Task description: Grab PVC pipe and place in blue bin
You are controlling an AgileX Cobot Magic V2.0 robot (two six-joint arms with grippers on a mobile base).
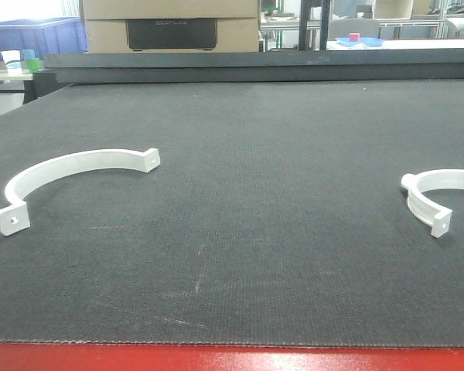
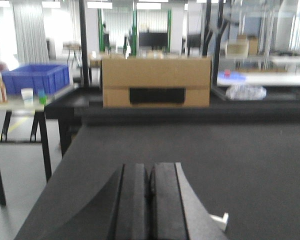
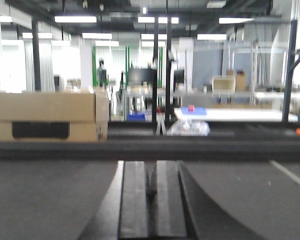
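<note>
Two white pipe pieces lie flat on the dark counter [image 1: 247, 255], well apart. The left pipe [image 1: 77, 160] arches with its open side toward the robot and has a holed tab [image 1: 12, 220] at its near end. The right pipe [image 1: 448, 180] sits at the right edge of the front view, partly cut off. Nothing touches either one. The left tool [image 2: 150, 172] has its fingers pressed together with nothing between them, and the right tool [image 3: 151, 172] is likewise closed and empty; both look along the counter toward the box [image 2: 155, 82] at its far side. A small white corner [image 2: 221, 218] shows just beside the left tool in its wrist view (probably a tab of the left pipe, though too little shows to be sure). The bin [image 2: 35, 77] stands off the counter, on a side table beyond the far left corner, so the left arm looks the better placed. The pipe should be light and stiff, a thin hard plastic band with a smooth, rather slippery face. It won't crush, but it could skate on the mat or swing in the grip. The best hold, I judge, is near the middle of the arc, with the fingers spread first to straddle the inner and outer faces so it hangs balanced; the tab is a smaller, off-centre target
</note>
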